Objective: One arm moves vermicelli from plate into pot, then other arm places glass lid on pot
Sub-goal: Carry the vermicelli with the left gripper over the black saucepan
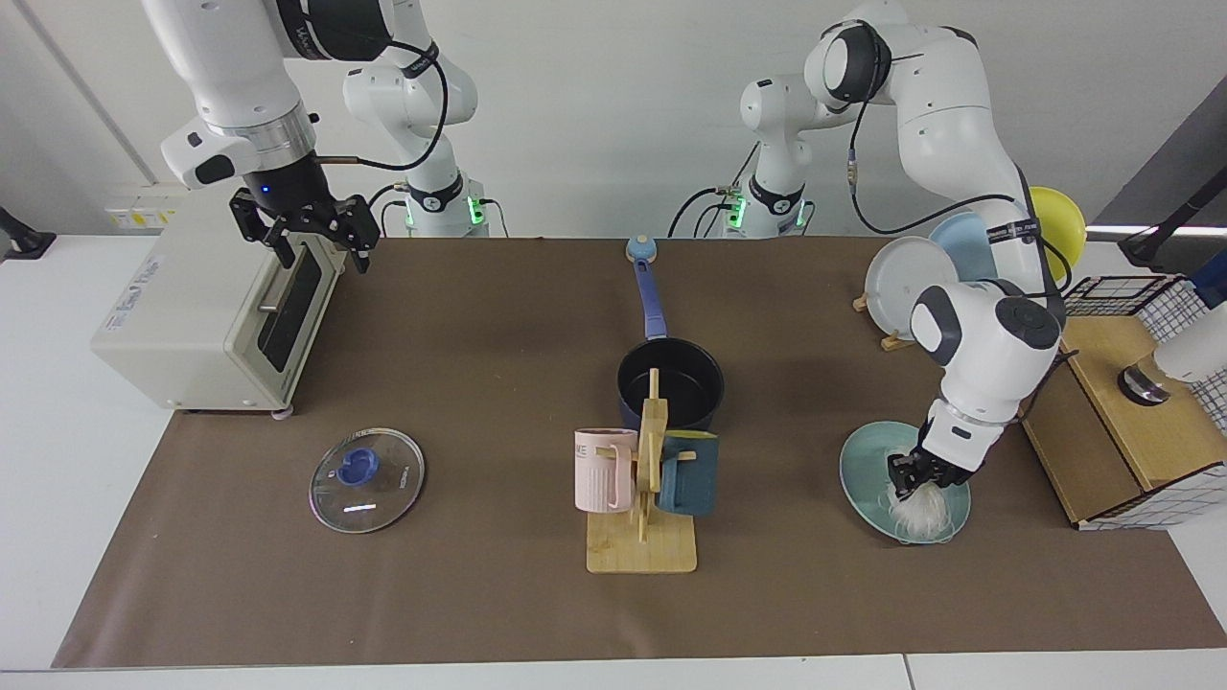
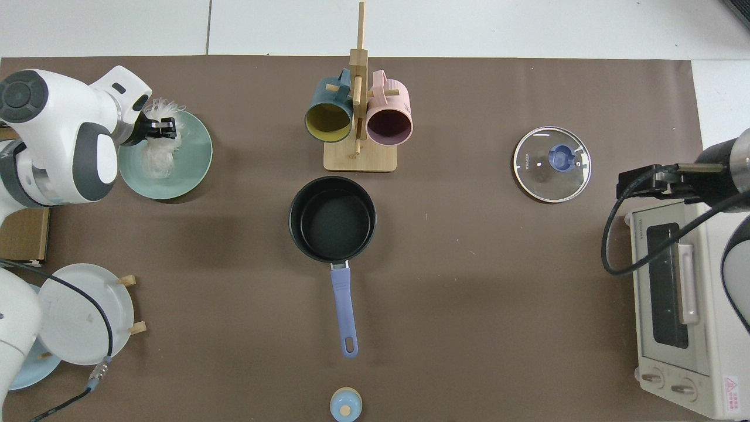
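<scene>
1. Pinching down on the vermicelli (image 1: 918, 511), the left claw (image 1: 920, 476) sits low over the plate (image 1: 860, 471), fingers pressed together around the top of the white bundle. The noodles are resting on the plate, at the side of it farthest from the pot (image 1: 670, 383).
2. Landmark for everything else is that pot, mid-tabletop (image 1: 460, 594) with nothing inside. Its blue handle points toward the arm bases.
3. The plate is well off to the pot's side where the left arm stands, clear of the mug rack (image 1: 644, 479), which stands right in front of the pot on the camera side.
4. The glass lid (image 1: 366, 478) lies flat well off to the pot's other side, knob up.
5. The right claw (image 1: 309, 233) waits up in the air, fingers spread, over the toaster oven (image 1: 206, 316), far from the pot and well above the lid.
</scene>
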